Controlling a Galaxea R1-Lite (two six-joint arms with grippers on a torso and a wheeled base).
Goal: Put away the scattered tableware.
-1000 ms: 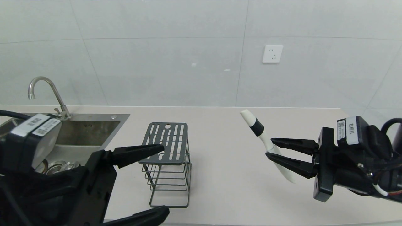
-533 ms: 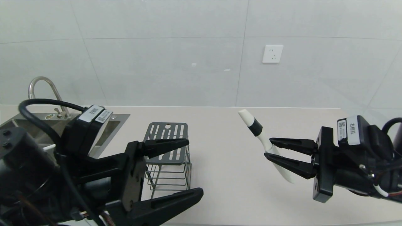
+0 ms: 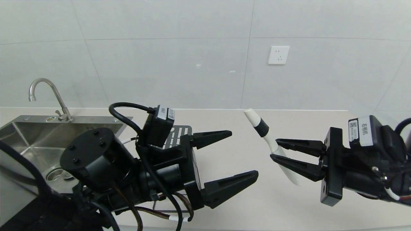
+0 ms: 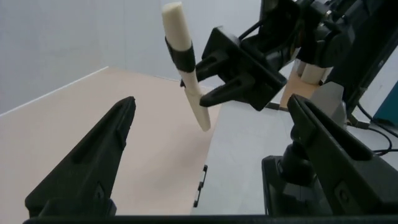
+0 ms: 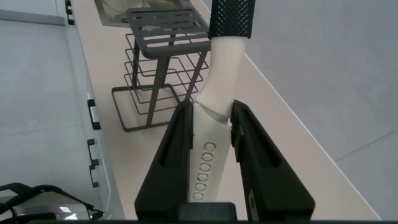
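Counter (image 3: pixel 308 128), sink (image 3: pixel 25 138), rack (image 3: pixel 180 131), and a utensil (image 3: pixel 257 122) held aloft.
The sink sat at the counter's left end, the rack beside it. The left gripper (image 3: pixel 244 153) hung over the middle with jaws wide apart, and the right gripper (image 3: pixel 274 149) was clamped on the white utensil above the right half.

Here's a steel sink (image 3: pixel 29 138) set into the pale counter (image 3: pixel 289 208), its curved tap (image 3: pixel 57 94) standing at the sink's back edge, big light-grey wall tiles (image 3: pixel 167 64) rising behind it, and a white socket (image 3: pixel 278 55) well off to the sink's right.
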